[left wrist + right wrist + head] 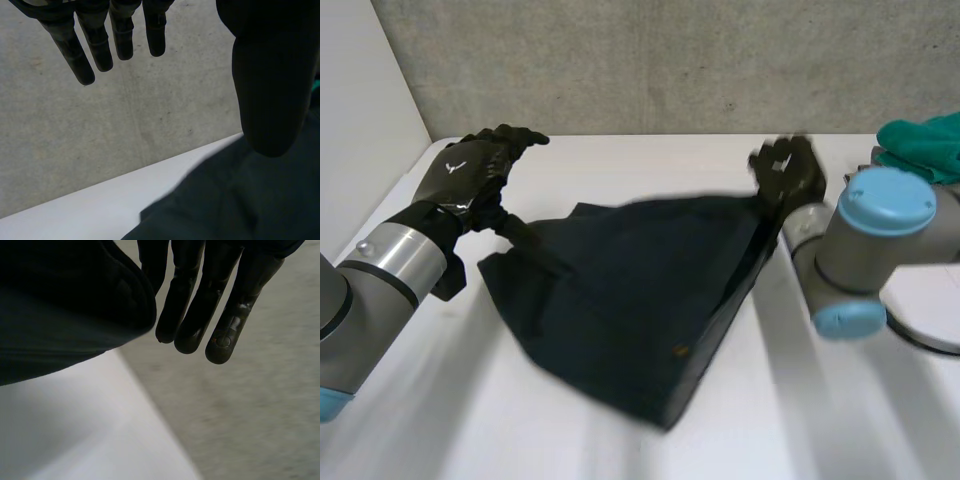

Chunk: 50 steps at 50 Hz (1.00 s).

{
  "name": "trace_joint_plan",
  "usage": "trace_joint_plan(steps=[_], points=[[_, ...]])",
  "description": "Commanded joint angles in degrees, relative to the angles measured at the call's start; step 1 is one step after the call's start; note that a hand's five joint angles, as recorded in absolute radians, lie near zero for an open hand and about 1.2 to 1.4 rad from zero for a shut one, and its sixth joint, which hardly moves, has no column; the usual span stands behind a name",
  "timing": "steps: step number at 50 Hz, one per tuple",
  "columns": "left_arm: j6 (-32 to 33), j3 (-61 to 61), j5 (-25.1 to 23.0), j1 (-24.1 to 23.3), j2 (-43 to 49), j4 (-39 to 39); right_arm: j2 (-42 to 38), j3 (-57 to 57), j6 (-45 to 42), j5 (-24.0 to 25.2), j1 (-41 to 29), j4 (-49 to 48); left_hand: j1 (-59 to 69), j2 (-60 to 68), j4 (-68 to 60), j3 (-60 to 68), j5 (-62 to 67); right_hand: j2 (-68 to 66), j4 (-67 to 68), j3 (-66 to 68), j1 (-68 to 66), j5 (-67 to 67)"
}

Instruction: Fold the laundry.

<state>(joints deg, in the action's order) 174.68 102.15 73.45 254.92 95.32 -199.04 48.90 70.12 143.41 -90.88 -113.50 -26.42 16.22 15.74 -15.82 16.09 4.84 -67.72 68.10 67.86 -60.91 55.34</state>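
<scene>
A dark navy cloth (630,290) lies bunched on the white table (650,160), and its right back corner is raised off the surface. My right hand (788,175) is at that raised corner. In the right wrist view its fingers (200,315) are curled, and the cloth (60,315) hangs over the hand's thumb side, beside the fingers. My left hand (470,170) hovers at the cloth's left back corner. Its fingers (100,45) and thumb are straight and apart, with the cloth (240,205) below the thumb.
A green cloth (925,140) lies at the back right of the table. A black curved line shows below the right arm at the right edge. A concrete wall runs behind the table and a white panel stands at the left.
</scene>
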Motion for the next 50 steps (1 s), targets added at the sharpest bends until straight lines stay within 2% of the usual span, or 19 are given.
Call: trace_joint_plan(steps=[1,4,5,7,10,13,15,16,19,20,24,28,30,35,42,46,47,50], points=[[0.14,0.07,0.03,1.45,0.31,-0.04,-17.47,-28.22,-1.46,-0.87,5.74,6.26,-0.46,0.03,0.05,-0.32,0.92,-12.28,11.9,12.14,-19.09,14.66],[0.23,-0.02,0.03,1.45,0.92,-0.04,-22.87,-35.82,-2.87,-2.54,6.18,9.98,-0.29,0.2,-0.12,-0.15,1.09,-12.28,11.9,12.14,-19.09,14.66],[0.4,-0.1,0.03,1.45,1.97,-0.04,-23.75,-37.84,-3.05,-4.11,6.53,11.12,-0.12,0.36,-0.28,0.01,1.26,17.8,-18.18,-17.94,10.99,-15.42],[1.28,-0.54,0.03,1.36,3.2,-0.04,-23.59,-37.69,-2.96,-5.88,6.71,11.13,0.05,0.53,-0.45,0.18,1.43,56.78,-57.16,-56.92,49.97,-54.4],[4.17,-1.42,0.21,1.36,5.84,0.05,-20.96,-34.8,-2.35,-7.55,6.18,11.3,0.38,0.87,-0.79,0.52,1.76,57.72,-58.1,-57.86,50.91,-55.34],[8.55,-2.39,0.38,1.36,8.73,0.05,-13.24,-26.29,-0.24,-7.03,6.01,11.75,1.72,2.21,-2.13,1.86,3.1,57.72,-58.1,-57.86,50.91,-55.34],[11.02,-2.91,0.38,1.36,10.41,0.31,-7.79,-20.75,0.46,-6.15,6.01,11.83,1.9,2.38,-2.3,2.03,3.28,57.72,-58.1,-57.86,50.91,-55.34],[13.65,-3.44,0.3,1.28,12.07,0.31,-1.85,-15.33,0.73,-4.58,5.92,12.01,3.23,3.71,-3.64,3.37,4.61,57.72,-58.1,-57.86,50.91,-55.34],[17.27,-4.32,0.29,1.01,14.28,0.31,6.01,-7.39,0.82,-1.94,6.01,12.88,5.76,6.25,-6.17,5.9,7.14,57.72,-58.1,-57.86,50.91,-55.34],[19.36,-4.85,0.29,0.75,15.68,0.31,10.91,-2.32,0.82,-0.36,6.01,15.06,5.93,6.42,-6.34,6.07,7.31,57.72,-58.1,-57.86,50.91,-55.34],[23.5,-7.21,0.29,0.57,20.77,0.14,17.7,6.31,1.43,1.41,5.74,23.4,7.44,7.92,-7.85,7.58,8.82,56.48,-56.86,-56.61,49.66,-54.09],[25.71,-11.25,0.21,-0.21,26.04,0.49,19.83,13.18,2.92,1.5,4.61,31.32,11.47,11.96,-11.88,11.61,12.85,55.61,-55.99,-55.74,48.79,-53.22],[26.06,-12.84,0.03,-1.0,27.72,0.58,20.44,15.12,4.24,1.5,3.99,32.31,13.16,13.64,-13.56,13.29,14.54,57.72,-58.1,-57.86,50.91,-55.34],[26.24,-17.41,-0.14,-2.94,32.73,0.84,22.82,19.96,8.37,1.32,4.34,29.25,18.21,18.7,-18.62,18.35,19.59,57.72,-58.1,-57.86,50.91,-55.34],[26.77,-22.16,-0.15,-4.87,37.75,2.69,24.75,20.06,8.2,0.71,4.51,28.18,26.77,27.26,-27.18,26.91,28.15,57.72,-58.1,-57.86,50.91,-55.34],[27.73,-23.92,0.12,-5.75,38.98,3.04,27.12,19.88,6.63,0.71,4.69,28.71,50.13,50.62,-50.54,50.27,51.51,57.72,-58.1,-57.86,50.91,-55.34],[28.08,-24.18,0.47,-5.93,38.98,2.95,27.82,19.88,5.49,0.79,4.77,28.97,61.66,62.15,-62.07,61.8,63.04,57.72,-58.1,-57.86,50.91,-55.34],[28.18,-24.19,0.73,-5.93,38.81,3.04,29.4,20.75,3.91,1.41,4.6,31.15,63.78,64.26,-64.18,63.91,65.16,56.63,-57.01,-56.77,49.82,-54.25]])
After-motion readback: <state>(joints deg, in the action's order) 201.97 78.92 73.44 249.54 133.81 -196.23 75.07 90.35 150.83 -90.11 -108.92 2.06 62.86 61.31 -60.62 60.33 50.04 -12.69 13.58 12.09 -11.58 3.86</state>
